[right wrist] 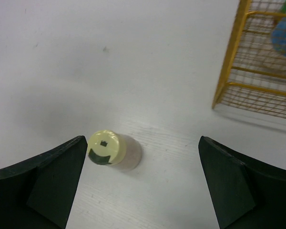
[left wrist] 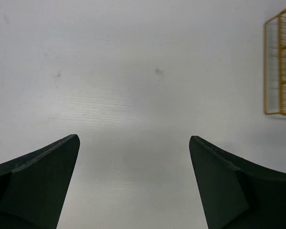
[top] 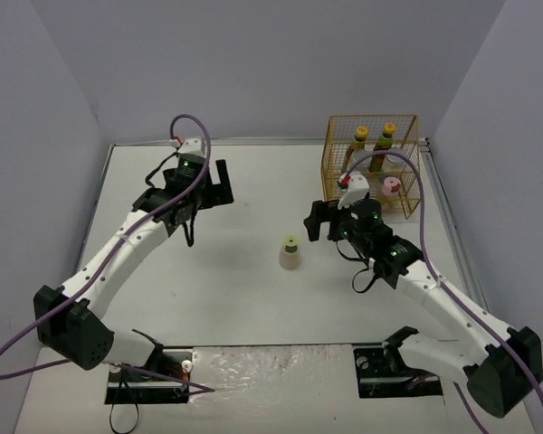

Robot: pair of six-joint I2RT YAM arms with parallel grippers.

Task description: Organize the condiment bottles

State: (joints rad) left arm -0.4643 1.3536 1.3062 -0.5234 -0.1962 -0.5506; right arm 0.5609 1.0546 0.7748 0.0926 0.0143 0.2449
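Observation:
A small bottle with a yellow-green cap stands upright on the white table, alone in the middle. In the right wrist view this bottle sits close to the left finger of my right gripper, which hangs open above it. The same right gripper is just right of the bottle from above. Two tall dark bottles with yellow caps and a pink-capped bottle stand inside the yellow wire basket. A blue-labelled bottle shows through the mesh. My left gripper is open over bare table, with nothing between its fingers.
The yellow wire basket stands at the back right near the wall; its corner also shows at the right edge of the left wrist view. My left gripper hovers at the back left. Grey walls enclose the table on three sides.

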